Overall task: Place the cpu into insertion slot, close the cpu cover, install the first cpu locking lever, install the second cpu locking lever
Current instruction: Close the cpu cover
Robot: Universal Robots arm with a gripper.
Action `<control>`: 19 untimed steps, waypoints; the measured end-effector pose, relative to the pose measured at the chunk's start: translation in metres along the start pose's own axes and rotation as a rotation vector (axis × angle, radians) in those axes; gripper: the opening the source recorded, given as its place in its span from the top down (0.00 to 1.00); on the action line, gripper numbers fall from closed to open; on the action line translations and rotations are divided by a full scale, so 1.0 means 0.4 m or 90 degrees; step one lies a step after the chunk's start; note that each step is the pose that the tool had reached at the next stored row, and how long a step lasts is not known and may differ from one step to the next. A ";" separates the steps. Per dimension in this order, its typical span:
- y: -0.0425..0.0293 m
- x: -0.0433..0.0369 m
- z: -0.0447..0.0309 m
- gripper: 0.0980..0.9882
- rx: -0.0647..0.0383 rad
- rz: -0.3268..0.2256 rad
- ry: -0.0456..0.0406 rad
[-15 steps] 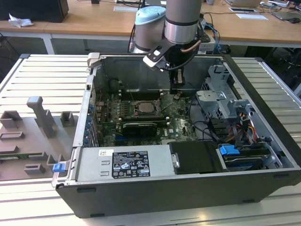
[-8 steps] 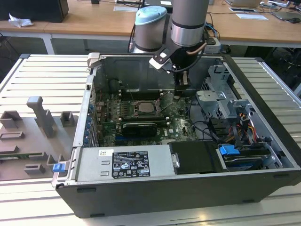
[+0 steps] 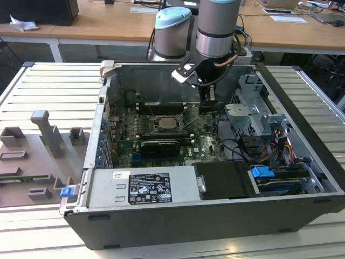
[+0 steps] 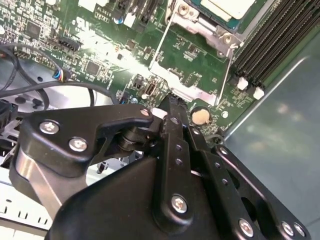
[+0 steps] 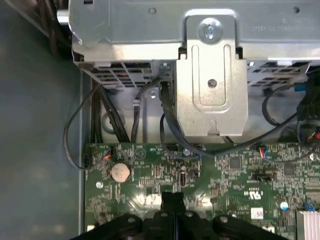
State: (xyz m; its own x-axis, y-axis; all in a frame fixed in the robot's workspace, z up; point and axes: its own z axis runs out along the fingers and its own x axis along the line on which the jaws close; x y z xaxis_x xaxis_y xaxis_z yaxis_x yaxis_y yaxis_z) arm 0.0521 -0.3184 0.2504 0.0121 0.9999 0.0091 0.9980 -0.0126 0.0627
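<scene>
On the slatted table, one open computer case holds one cpu near one clenched, empty pincer.

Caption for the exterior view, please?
Pincer low inside the open computer case, near the chip on the green board.

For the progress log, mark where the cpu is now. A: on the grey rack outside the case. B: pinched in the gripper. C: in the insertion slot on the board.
C: the cpu lies in the insertion slot, and the gripper is shut on nothing.
</scene>
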 end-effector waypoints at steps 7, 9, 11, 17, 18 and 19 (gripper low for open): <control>-0.014 0.000 0.000 0.99 0.000 -0.002 0.0002; -0.016 0.000 0.000 0.99 0.000 -0.002 0.0002; -0.020 0.000 -0.001 0.99 0.000 -0.002 0.0001; -0.037 0.000 -0.002 0.99 0.000 -0.002 0.0002; -0.042 0.000 -0.002 0.99 0.000 -0.002 0.0002; -0.047 -0.001 -0.002 0.99 0.000 -0.002 0.0002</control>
State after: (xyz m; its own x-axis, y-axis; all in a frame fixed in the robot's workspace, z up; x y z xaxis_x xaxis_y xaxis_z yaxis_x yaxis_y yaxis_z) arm 0.0331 -0.3184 0.2502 0.0094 0.9999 0.0092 0.9980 -0.0099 0.0626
